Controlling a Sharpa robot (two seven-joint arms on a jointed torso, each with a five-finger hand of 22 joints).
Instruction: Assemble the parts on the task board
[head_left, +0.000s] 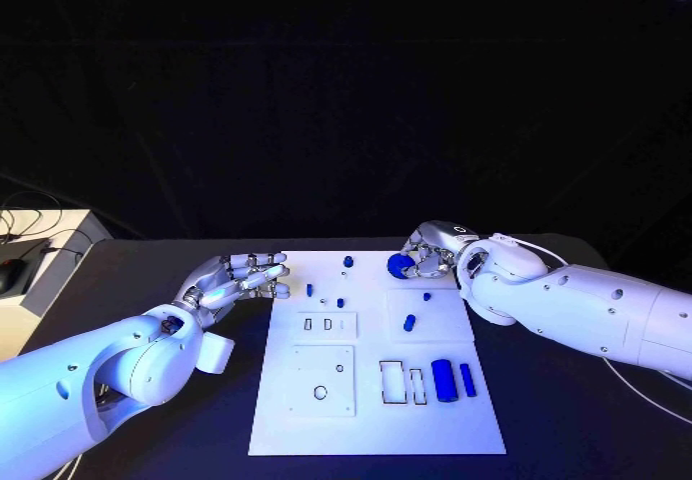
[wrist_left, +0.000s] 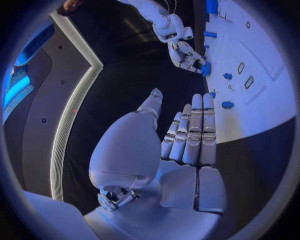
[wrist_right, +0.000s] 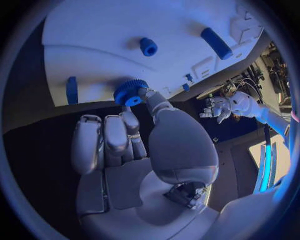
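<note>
Glossy white rounded arms with dark screw holes, silver segmented left hand (head_left: 231, 280), perhaps a thin cable.

White task board (head_left: 281, 420) on black table (head_left: 577, 420), dotted with blue parts (head_left: 446, 380). Ridged blue gear (wrist_right: 130, 92) pinched in silver right hand (head_left: 428, 257). Silver left hand (head_left: 238, 279) on white arm, beside a pale box (head_left: 36, 300).

From where I stand, nothing here can be read: no words, numbers, labels or brand marks show on the task board (head_left: 378, 420), on the blue parts (head_left: 446, 380), or on either arm. A small dark mark sits on the right wrist casing, too small to make out.
</note>
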